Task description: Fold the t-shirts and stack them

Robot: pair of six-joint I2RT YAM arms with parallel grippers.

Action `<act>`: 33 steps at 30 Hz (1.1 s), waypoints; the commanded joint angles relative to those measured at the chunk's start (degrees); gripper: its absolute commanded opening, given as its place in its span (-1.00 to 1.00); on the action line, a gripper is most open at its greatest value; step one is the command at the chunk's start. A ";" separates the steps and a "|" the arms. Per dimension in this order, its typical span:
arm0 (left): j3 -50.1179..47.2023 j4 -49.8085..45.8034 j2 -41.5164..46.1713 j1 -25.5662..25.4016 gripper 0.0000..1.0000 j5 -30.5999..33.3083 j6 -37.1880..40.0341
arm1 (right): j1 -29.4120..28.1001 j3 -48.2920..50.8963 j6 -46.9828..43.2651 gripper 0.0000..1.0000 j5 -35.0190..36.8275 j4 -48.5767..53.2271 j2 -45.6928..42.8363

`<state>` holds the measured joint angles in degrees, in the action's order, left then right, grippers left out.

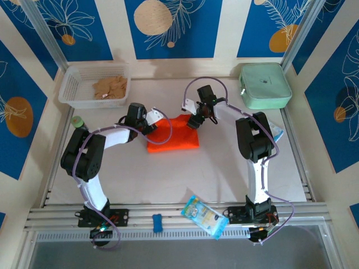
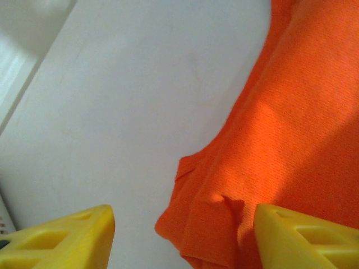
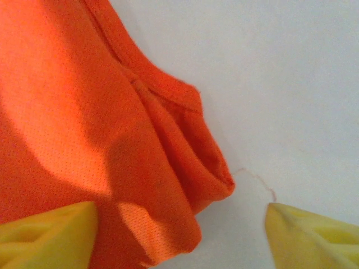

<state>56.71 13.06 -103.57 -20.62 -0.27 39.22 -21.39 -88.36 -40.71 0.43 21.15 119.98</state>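
**Q.** Which containers appear, and what is in each?

**A.** A white basket [image 1: 92, 87] stands beyond the t-shirt [image 1: 174, 134] and to its left; a tan crumpled item [image 1: 110, 87] lies inside it. A mint-green case [image 1: 265, 85], lid shut, stands beyond the t-shirt and to its right; its contents cannot be seen.

**Q.** Where is the t-shirt?

**A.** Mid-table [image 1: 168, 174], lying flat in a compact, roughly rectangular shape. The right wrist view shows doubled layers at one corner.

**Q.** State of the left gripper [image 1: 152, 124]?

**A.** It sits at the t-shirt's left far corner. In the left wrist view its yellow fingers [image 2: 61, 238] stand wide apart. The cloth corner lies between them, unpinched and flat on the table. One finger is over bare table, the other over cloth.

**Q.** And the right gripper [image 1: 196, 120]?

**A.** It sits at the t-shirt's right far corner. Its yellow fingers [image 3: 314, 235] are likewise spread wide. One is over cloth, the other over bare table just beside the folded corner. Nothing is gripped.

**Q.** Any legible writing?

**A.** A blue printed packet [image 1: 205, 216] lies on the near side of the t-shirt, but its print is too small to read. The case bears a small central mark, also unreadable.
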 commanded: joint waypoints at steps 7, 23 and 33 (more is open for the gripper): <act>2.16 0.66 11.00 0.60 0.55 5.30 -7.38 | 1.42 -0.17 16.50 0.85 2.96 -4.41 -16.96; 17.60 -40.97 32.07 0.53 0.60 4.13 -42.36 | 9.24 0.37 51.42 0.94 -9.25 23.75 -36.92; 9.49 -53.10 30.60 -1.00 0.33 -2.89 -59.75 | 3.73 11.01 63.65 0.54 -2.54 24.41 -29.20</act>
<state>68.99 -33.80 -71.26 -21.12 -0.89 -12.62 -16.01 -78.46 17.37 -2.87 44.60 89.12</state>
